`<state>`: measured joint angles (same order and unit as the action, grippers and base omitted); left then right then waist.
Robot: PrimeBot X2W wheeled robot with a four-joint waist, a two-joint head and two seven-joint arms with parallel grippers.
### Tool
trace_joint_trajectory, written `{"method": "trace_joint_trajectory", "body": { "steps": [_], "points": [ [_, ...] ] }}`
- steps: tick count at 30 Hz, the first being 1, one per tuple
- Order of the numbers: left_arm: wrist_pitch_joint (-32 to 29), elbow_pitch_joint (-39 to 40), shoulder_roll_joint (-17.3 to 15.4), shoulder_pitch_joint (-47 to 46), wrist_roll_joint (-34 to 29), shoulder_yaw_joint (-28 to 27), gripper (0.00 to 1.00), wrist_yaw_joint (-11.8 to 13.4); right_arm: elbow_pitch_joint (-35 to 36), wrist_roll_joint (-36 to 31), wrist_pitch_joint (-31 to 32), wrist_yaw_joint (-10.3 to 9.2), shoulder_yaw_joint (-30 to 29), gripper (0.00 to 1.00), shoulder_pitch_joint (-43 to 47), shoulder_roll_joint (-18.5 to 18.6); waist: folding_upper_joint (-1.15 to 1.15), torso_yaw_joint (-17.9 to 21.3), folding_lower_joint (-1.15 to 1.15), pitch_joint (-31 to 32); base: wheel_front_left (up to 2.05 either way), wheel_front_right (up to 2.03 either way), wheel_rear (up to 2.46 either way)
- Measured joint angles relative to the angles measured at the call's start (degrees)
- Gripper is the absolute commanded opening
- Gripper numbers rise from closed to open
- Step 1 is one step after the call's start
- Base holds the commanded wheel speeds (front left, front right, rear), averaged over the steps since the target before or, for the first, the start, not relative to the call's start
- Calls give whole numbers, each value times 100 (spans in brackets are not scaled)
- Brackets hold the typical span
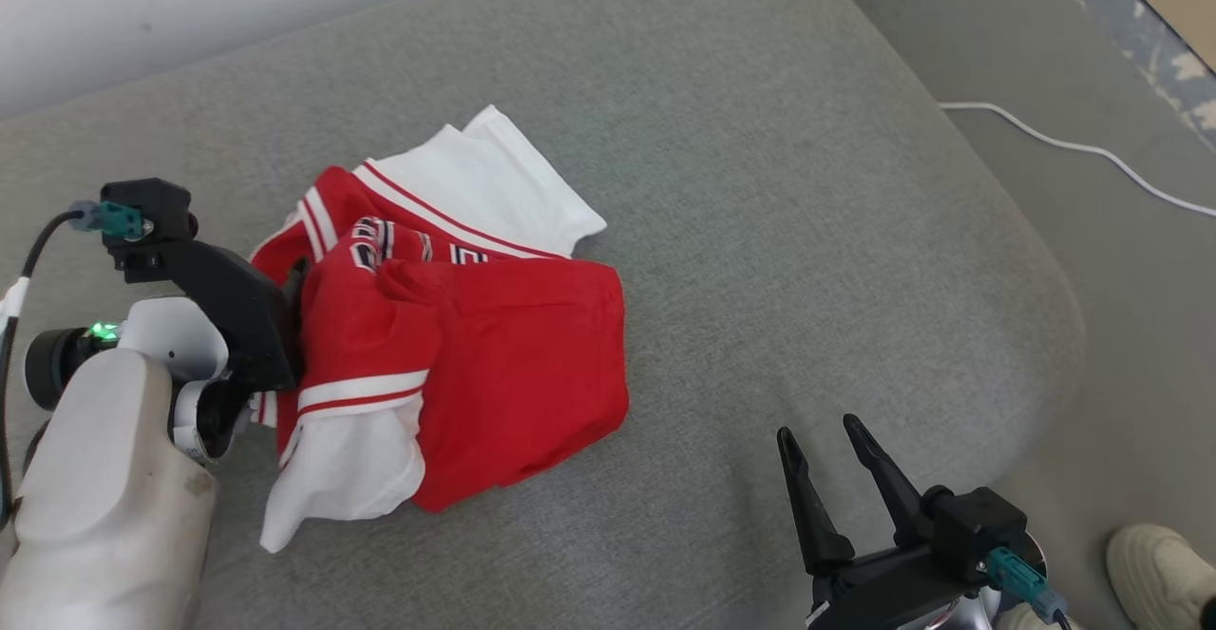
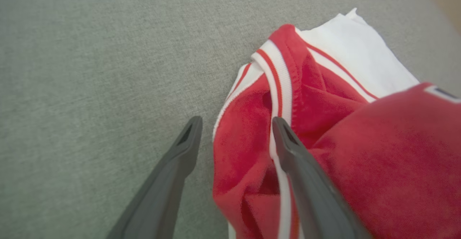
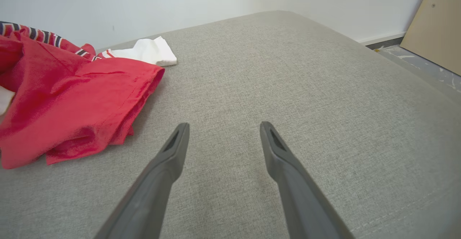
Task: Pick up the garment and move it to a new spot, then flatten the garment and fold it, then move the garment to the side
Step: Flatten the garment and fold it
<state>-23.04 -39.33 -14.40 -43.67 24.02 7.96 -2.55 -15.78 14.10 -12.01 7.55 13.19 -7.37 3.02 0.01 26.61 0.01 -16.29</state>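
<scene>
Now at step 1: left pincer open at the garment's edge

Crumpled in a heap, the red-and-white knit garment (image 1: 494,345) with striped ribbed trim lies left of centre on the grey woven-fabric padded surface (image 1: 760,183). Its white sleeves poke out at its 12 and 7 o'clock. The left pincer (image 2: 236,123) stands at the heap's 9 o'clock edge with its 2 dark fingers spread wide and nothing held. In the left wrist view 1 finger is over bare grey cloth, the other over red fabric beside the white striped band. Whether either finger touches the cloth I cannot tell. The right pincer (image 1: 817,426) is likewise wide open and empty, well apart from the garment at its 4 o'clock, above bare surface.

By my reading this is step 1, the pick-up; nothing is flattened or folded yet. The next move calls for the left fingers to sink around that trimmed edge and close on enough layers to lift the whole heap, not just 1 loose fold.
</scene>
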Motion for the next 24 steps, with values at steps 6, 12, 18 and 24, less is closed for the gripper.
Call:
{"method": "trace_joint_trajectory", "body": {
  "steps": [6, 12, 18, 24],
  "points": [
    [-75, -164, -24, -105, -100, 129, 0, 114, -59, 69, -57, 0, 44, 100, -87, -5, -1, 208, -1, -152, 0, 0, 0],
    [604, 2, 129, -142, -143, 298, 0, -94, -176, 96, -69, 1, 44, 100, -101, -9, 0, 176, -1, -69, 0, 0, 0],
    [1812, 456, 426, -574, -319, 705, 0, -363, -250, 97, -82, 1, 51, 100, -103, -10, -1, 83, -1, 130, 0, 0, 0],
    [2621, 715, 683, -1077, -319, 1074, 0, -454, -307, 102, -38, 0, 186, 100, -138, -10, -1, 81, -2, 345, 0, 0, 0]
  ]
}}
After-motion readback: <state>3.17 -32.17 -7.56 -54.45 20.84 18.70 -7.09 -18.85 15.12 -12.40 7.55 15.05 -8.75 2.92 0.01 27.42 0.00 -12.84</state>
